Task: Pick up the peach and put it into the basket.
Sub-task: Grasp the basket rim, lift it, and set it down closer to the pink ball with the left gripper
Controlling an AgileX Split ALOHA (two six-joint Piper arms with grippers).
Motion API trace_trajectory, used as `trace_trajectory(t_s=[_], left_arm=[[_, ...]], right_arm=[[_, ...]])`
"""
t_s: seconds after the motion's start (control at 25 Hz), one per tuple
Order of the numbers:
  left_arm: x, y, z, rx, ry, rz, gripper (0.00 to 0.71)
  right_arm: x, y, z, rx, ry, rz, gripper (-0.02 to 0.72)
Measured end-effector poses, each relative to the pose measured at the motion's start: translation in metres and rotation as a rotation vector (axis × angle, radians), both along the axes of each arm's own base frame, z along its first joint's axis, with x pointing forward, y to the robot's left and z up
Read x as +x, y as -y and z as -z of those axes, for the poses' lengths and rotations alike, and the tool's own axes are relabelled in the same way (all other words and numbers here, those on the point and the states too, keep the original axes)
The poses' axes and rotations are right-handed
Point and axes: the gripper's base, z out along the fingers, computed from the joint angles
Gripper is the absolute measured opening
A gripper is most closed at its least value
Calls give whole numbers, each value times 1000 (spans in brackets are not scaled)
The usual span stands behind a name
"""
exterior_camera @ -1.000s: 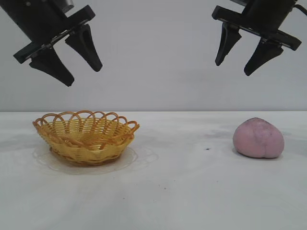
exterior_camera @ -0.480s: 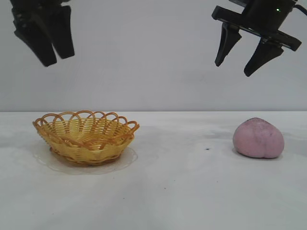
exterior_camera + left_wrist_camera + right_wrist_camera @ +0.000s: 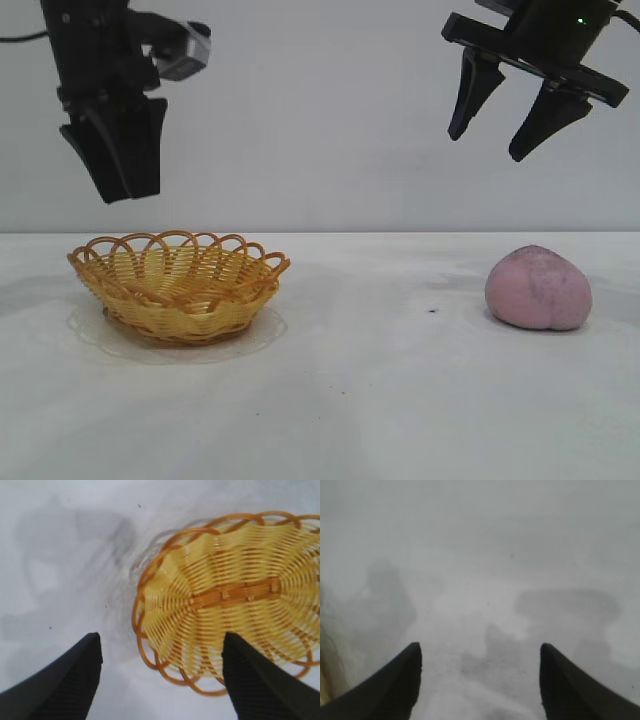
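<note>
On the table, peach (image 3: 538, 288) is left ungrasped, well apart from empty basket (image 3: 178, 283); right gripper (image 3: 509, 125) is held high, jaws wide, left gripper (image 3: 113, 170) seemingly open above basket.

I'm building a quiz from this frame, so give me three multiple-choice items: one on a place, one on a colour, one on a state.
1. Where is the peach?
A. in the basket
B. on the table, right of the basket
C. in a gripper

2. What colour is the basket?
A. yellow-orange
B. blue
C. white

3. How is the right gripper?
A. shut on the peach
B. open, holding nothing
C. resting on the table

Key: 1 B, it sits on the table apart from the basket; 2 A, its wicker shows that; 3 B, its fingers are spread, high above the peach.
</note>
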Motion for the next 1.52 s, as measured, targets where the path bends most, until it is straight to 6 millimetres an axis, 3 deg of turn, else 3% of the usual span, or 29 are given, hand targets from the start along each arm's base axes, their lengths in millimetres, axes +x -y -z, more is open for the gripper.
trace_trajectory(t_s=[0.08,0.2,0.32,0.4,0.48,0.52,0.64,0.96,1.16,1.32,1.52], left_arm=[[1,0,8,5,-12,0,478],[2,0,17,10,-30,-1,326],[2,1,23,7,-43,-3,103],[1,2,22,-3,-63,-7,48],[-1,3,20,-18,-86,-43,65],[-1,3,19,-18,-95,-71,0],[-3,5,7,-35,-107,-159,0],[-7,-1,-47,-210,-123,-492,0],[-9,2,-58,-254,-152,-593,0],[-15,20,-60,-260,-171,-594,0],[-30,43,-82,-275,-140,-554,0]], right_arm=[[0,0,0,0,0,0,418],[0,0,0,-1,1,-1,418],[0,0,0,-2,2,-3,418],[0,0,0,-4,4,-9,418],[0,0,0,-7,7,-14,418],[0,0,0,-8,8,-16,418],[0,0,0,-10,10,-20,418],[0,0,0,-11,11,-23,418],[0,0,0,-11,11,-23,418],[0,0,0,-11,13,-22,418],[0,0,0,-11,15,-21,418]])
